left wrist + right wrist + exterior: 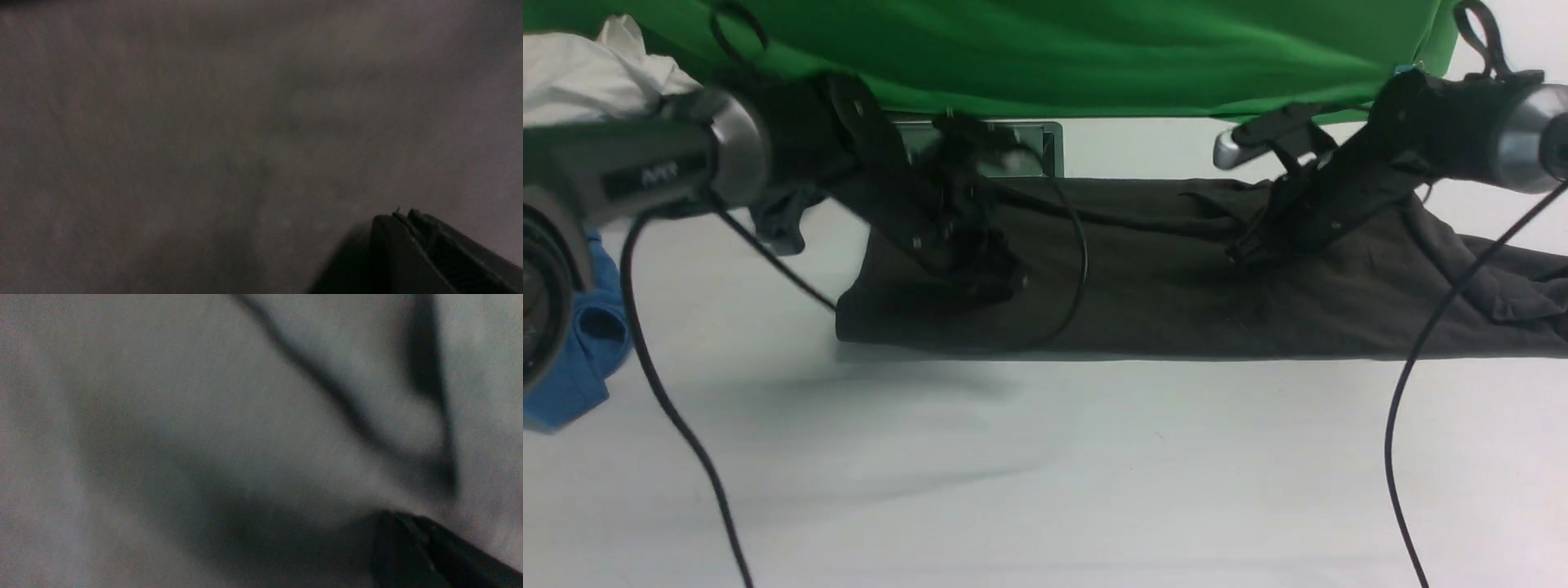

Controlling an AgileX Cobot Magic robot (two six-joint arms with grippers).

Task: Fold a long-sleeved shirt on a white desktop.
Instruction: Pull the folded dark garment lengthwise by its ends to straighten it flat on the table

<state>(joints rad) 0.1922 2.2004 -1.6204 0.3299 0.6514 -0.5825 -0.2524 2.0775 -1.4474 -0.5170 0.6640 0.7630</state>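
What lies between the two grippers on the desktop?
Front view: only dark shirt runs from the left gripper to the right gripper. A thin black cable loops across it near the left one. Nothing else lies there.

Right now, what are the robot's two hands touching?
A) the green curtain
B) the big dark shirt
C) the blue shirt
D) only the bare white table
B: the left gripper and the right gripper are both down on the long-sleeved shirt, and each wrist view is filled with its dark fabric.
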